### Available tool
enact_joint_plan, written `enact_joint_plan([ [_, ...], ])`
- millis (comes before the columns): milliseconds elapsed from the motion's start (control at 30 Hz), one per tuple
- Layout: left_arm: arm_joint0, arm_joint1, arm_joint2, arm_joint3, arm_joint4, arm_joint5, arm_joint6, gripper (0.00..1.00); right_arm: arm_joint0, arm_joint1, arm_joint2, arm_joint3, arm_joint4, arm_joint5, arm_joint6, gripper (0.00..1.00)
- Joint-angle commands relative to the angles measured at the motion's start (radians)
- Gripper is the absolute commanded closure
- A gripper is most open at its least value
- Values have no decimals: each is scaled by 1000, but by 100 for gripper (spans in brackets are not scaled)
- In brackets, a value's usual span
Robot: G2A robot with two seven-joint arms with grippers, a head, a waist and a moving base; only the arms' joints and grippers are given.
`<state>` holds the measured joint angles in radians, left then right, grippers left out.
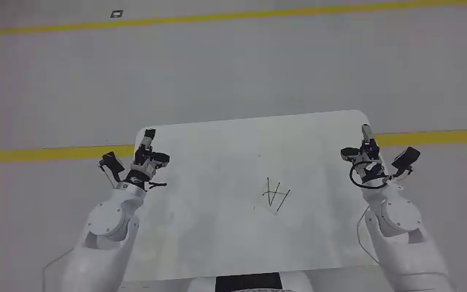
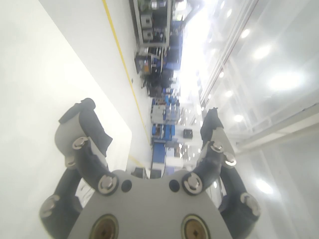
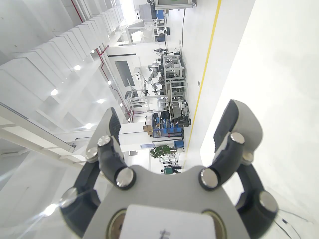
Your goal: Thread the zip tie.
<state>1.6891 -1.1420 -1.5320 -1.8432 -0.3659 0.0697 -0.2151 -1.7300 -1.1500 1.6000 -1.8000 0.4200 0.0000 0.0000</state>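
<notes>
Left claw (image 2: 149, 108) and right claw (image 3: 172, 108) stand wide and empty at opposite table (image 1: 219, 219) edges; zip ties (image 1: 276, 195) lie crossed between them, nearer the right claw. Best pinch one tie's tip, low.

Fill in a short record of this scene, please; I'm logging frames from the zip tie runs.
Surface: white table
Zip ties: a few thin black strands lying crossed on the table, none held
Left end effector: open, empty, beside one side edge of the table
Right end effector: open, empty, beside the opposite side edge
Task state: threading not yet begun
</notes>
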Motion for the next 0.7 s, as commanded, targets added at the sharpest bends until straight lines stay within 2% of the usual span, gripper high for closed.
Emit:
enact_joint_plan([
  [0, 1, 2, 15, -3, -6, 24, -76, 0, 0, 0, 0, 0, 0, 0, 0, 0],
  [33, 3, 3, 20, -6, -1, 27, -108, 0, 0, 0, 0, 0, 0, 0, 0, 0],
  [300, 3, 3, 20, -6, -1, 27, -108, 0, 0, 0, 0, 0, 0, 0, 0, 0],
  [367, 1, 4, 40, -20, 4, 31, -160, 0, 0, 0, 0, 0, 0, 0, 0, 0],
  [433, -19, 8, 52, -12, 7, 40, -239, 0, 0, 0, 0, 0, 0, 0, 0, 0],
  [467, -28, 8, 56, -7, -4, 36, -260, 0, 0, 0, 0, 0, 0, 0, 0, 0],
  [567, -58, 8, 86, 23, 11, 35, -292, 0, 0, 0, 0, 0, 0, 0, 0, 0],
  [667, -90, 4, 143, 54, 1, 38, -331, 0, 0, 0, 0, 0, 0, 0, 0, 0],
])
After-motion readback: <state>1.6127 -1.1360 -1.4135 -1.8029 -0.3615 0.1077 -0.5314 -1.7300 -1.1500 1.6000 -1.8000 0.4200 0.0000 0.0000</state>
